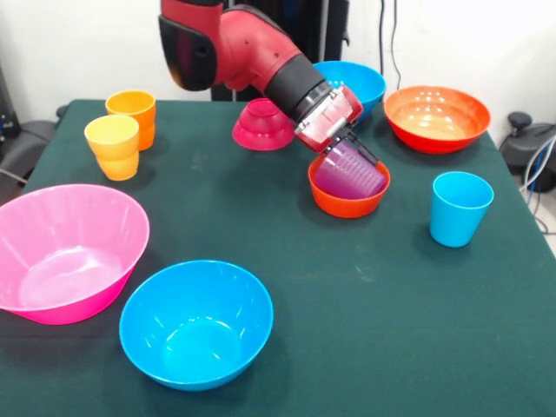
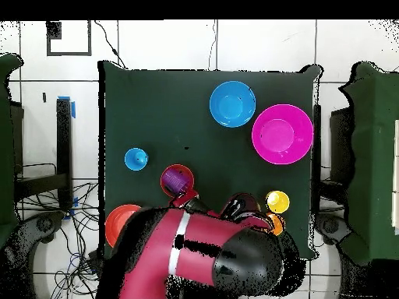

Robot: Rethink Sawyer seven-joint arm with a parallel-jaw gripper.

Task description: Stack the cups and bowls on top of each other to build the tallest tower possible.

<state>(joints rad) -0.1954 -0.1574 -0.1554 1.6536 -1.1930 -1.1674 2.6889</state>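
On the left of the front view, the large pink bowl (image 1: 68, 252) is sitting at the near left of the table (image 1: 365, 295), with the yellow-orange cup (image 1: 113, 147) and the orange cup (image 1: 133, 117) standing upright just beside each other farther back. Next, a blue bowl (image 1: 196, 322) is resting near the front edge. Behind it, the small magenta bowl (image 1: 261, 127) is lying upside down, partly hidden by my arm (image 1: 252, 54). I am reaching down toward the middle of the table, and my gripper (image 1: 345, 144) is clenching the rim of the purple cup (image 1: 349, 172). The cup is tilting on its side, its lower part sitting inside the small orange-red bowl (image 1: 347, 193). Behind my wrist the second blue bowl (image 1: 358, 80) is peeking out. Farther right, the wide orange bowl (image 1: 436, 117) is sitting at the back, and the light blue cup (image 1: 460, 208) is standing upright, well apart from the others.
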